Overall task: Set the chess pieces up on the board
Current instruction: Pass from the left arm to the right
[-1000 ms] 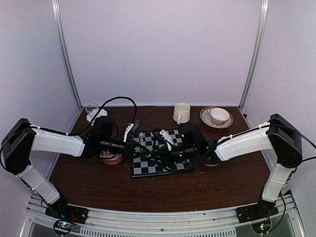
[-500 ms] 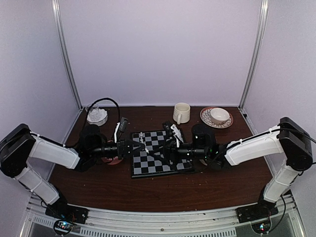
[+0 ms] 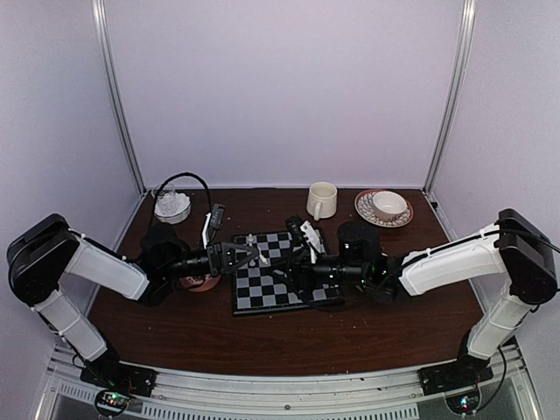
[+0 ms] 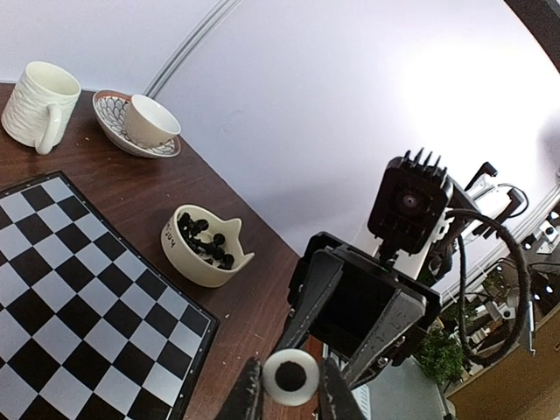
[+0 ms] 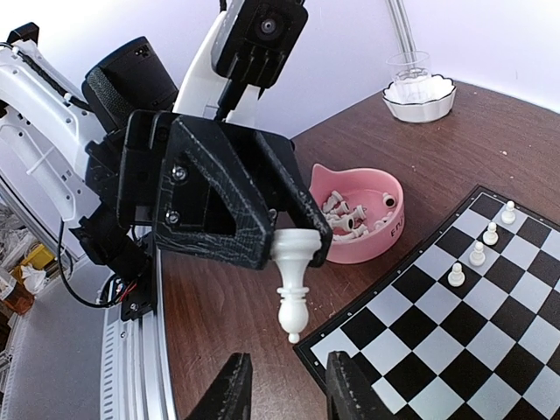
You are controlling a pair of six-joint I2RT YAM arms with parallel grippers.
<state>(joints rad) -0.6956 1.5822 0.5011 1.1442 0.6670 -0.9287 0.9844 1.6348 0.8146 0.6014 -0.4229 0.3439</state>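
Right wrist view: a white chess piece (image 5: 292,284) hangs aloft by the board (image 5: 437,350) edge, its base clamped in my left fingers (image 4: 337,398). Its long axis points head-first toward my right fingers (image 5: 229,389), which are spread wide and straight ahead of it.

Left wrist only gives us the round underside of the white piece (image 4: 291,376) pinched in the left tool (image 4: 291,392), rest hidden. The board (image 4: 79,289) runs off that frame's edge, and from the top we can't sort its tiny pieces (image 3: 252,238).
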